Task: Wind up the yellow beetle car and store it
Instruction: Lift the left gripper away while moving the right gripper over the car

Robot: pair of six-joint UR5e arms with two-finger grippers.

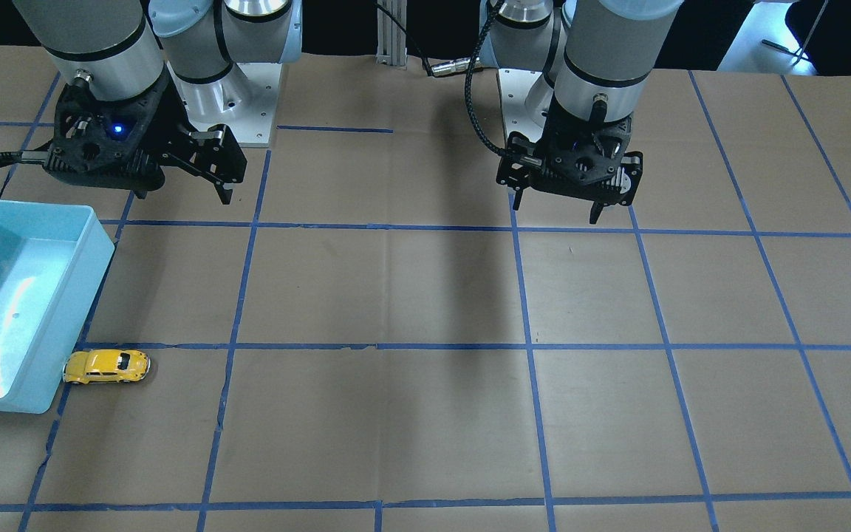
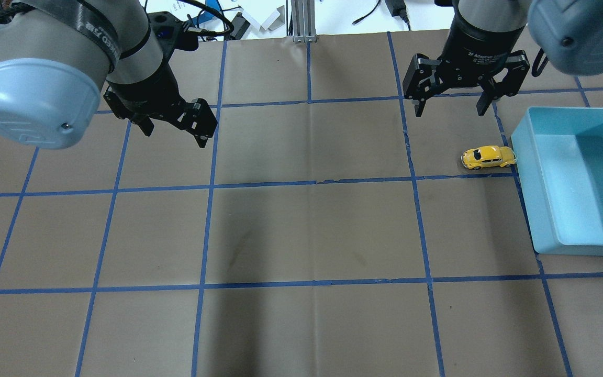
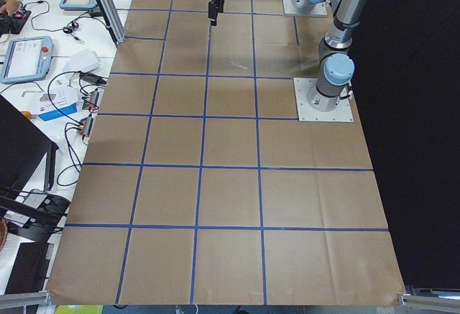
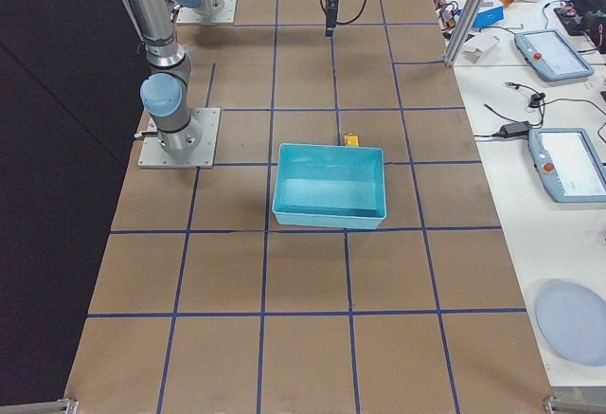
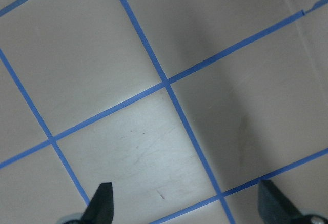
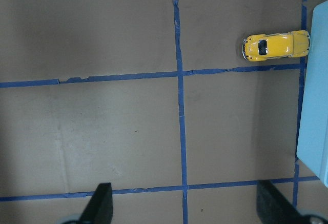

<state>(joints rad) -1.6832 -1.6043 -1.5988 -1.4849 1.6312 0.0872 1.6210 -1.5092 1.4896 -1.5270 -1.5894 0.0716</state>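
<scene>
The yellow beetle car (image 2: 488, 156) stands on its wheels on the brown table, its end against the left wall of a light-blue bin (image 2: 584, 112). It also shows in the front view (image 1: 106, 366), the right wrist view (image 6: 275, 45) and the right side view (image 4: 350, 139). My right gripper (image 2: 450, 111) is open and empty, above the table a little beyond the car; its fingertips (image 6: 100, 203) show at the bottom of its wrist view. My left gripper (image 2: 176, 135) is open and empty, far from the car, over bare table (image 5: 187, 206).
The bin (image 1: 78, 325) is empty and sits at the table's right side, also seen in the right wrist view (image 6: 315, 106). Blue tape lines grid the brown table cover (image 2: 306, 230). Arm bases stand at the robot's edge (image 1: 248, 111).
</scene>
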